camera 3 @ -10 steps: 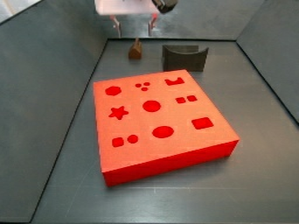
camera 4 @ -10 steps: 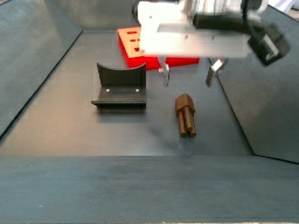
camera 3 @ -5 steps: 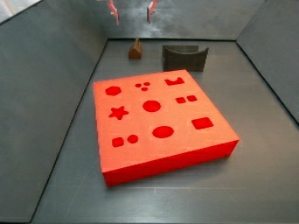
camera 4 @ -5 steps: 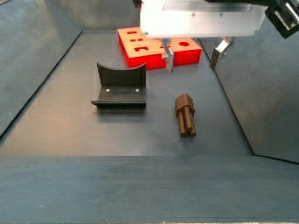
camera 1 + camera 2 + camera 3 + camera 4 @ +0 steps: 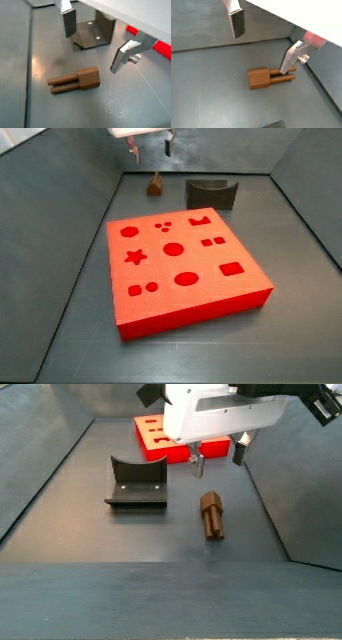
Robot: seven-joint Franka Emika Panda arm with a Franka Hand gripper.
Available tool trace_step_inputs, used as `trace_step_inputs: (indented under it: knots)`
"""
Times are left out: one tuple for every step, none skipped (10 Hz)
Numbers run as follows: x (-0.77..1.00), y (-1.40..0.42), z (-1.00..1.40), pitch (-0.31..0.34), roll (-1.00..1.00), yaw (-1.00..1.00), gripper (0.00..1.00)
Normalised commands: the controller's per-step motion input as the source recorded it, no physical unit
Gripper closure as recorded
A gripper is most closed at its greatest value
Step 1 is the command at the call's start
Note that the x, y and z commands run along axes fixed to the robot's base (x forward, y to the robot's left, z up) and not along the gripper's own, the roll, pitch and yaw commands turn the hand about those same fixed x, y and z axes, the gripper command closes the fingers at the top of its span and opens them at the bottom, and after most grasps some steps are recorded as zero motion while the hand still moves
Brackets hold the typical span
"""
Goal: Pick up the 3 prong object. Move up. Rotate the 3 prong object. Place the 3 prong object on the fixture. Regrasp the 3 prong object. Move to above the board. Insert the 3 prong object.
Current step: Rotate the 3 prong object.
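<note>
Brown 2 prong object is left lying beside the fixture; the gripper is held above it, fingers spread empty, ready for pickup.

- The claw went up between a second ago and half a second ago, and now sits slightly lower again; in a side view its fingers show just under the picture's top edge, with more of the white body above them back in sight.
- In a side view the claw's white body is now turned, so it looks skewed rather than square-on, and the two fingers stand closer together in the picture than before.
- The jaws remain parted with nothing between them, above the floor.
</note>
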Motion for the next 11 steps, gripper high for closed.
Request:
trace_step_inputs:
  knots:
    - [0.04, 0.00, -0.05, -0.006, 0.00, 1.00, 0.00]
    - [0.04, 0.00, -0.04, -0.006, 0.00, 1.00, 0.00]
    - [0.04, 0.00, -0.04, -0.007, 0.00, 1.00, 0.00]
    - [0.04, 0.00, -0.04, -0.007, 0.00, 1.00, 0.00]
    - [0.04, 0.00, -0.03, -0.008, 0.00, 1.00, 0.00]
    - [0.04, 0.00, -0.03, -0.008, 0.00, 1.00, 0.00]
    - [0.04, 0.00, -0.03, -0.008, 0.00, 1.00, 0.00]
    - [0.04, 0.00, -0.03, -0.008, 0.00, 1.00, 0.00]
    - [0.04, 0.00, -0.03, -0.009, 0.00, 1.00, 0.00]
    - [0.04, 0.00, -0.03, -0.009, 0.00, 1.00, 0.00]
    - [0.04, 0.00, -0.03, -0.009, 0.00, 1.00, 0.00]
